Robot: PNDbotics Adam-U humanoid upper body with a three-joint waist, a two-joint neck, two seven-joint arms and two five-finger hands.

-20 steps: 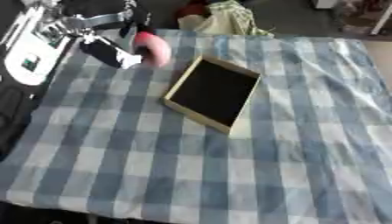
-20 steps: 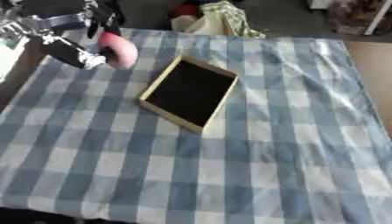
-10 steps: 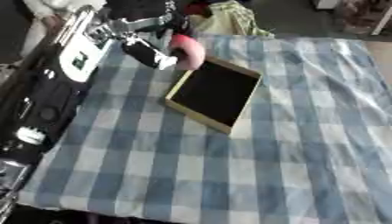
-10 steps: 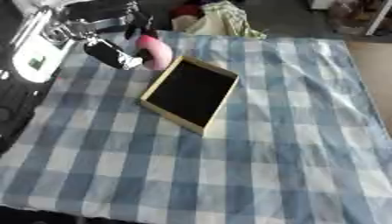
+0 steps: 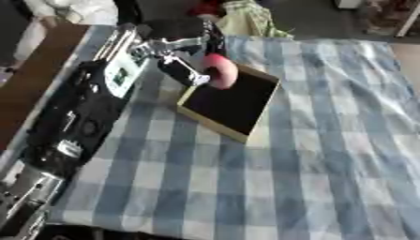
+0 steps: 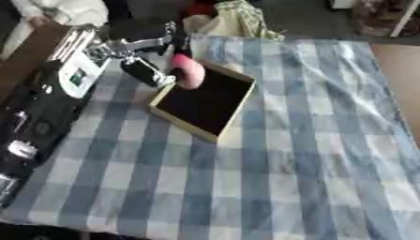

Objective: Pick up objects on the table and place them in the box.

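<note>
Pink object held over the box

Left robot hand (image 5: 187, 60) curls around the pink object (image 5: 220, 71), above the box (image 5: 230, 102) rim's far-left corner.

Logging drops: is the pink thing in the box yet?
Not yet. The left robot hand holds the pink thing over the box's far edge; the dark inside looks empty.
</note>
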